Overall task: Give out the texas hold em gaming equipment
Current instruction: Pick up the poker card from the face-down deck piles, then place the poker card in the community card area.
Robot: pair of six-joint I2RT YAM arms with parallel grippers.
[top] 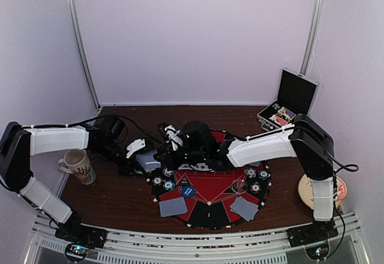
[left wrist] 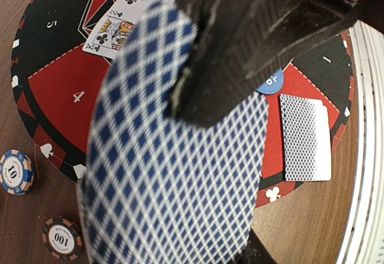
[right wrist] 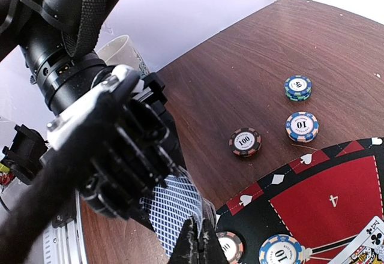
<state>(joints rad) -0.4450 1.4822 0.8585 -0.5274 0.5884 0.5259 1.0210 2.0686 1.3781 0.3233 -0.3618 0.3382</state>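
Observation:
A bowed deck of blue-diamond-backed playing cards (left wrist: 174,174) fills the left wrist view, with my left gripper (top: 146,158) shut on it; one black finger (left wrist: 240,54) presses across its back. In the right wrist view my right gripper (right wrist: 197,244) is shut on the top edge of a card (right wrist: 177,207) fanned off that deck. The round red and black mat (top: 207,186) carries two face-down card piles (top: 173,206) (top: 244,208), a blue button disc (top: 188,191), face-up cards (left wrist: 123,27) and chips (top: 258,174). Three chips (right wrist: 245,141) (right wrist: 302,126) (right wrist: 297,87) lie on the wood beside the mat.
A patterned mug (top: 78,166) stands at the left by the left arm. An open silver-edged black case (top: 291,99) sits at the back right. A round beige and orange disc (top: 307,191) lies under the right arm. A metal rail (top: 198,246) runs along the near edge.

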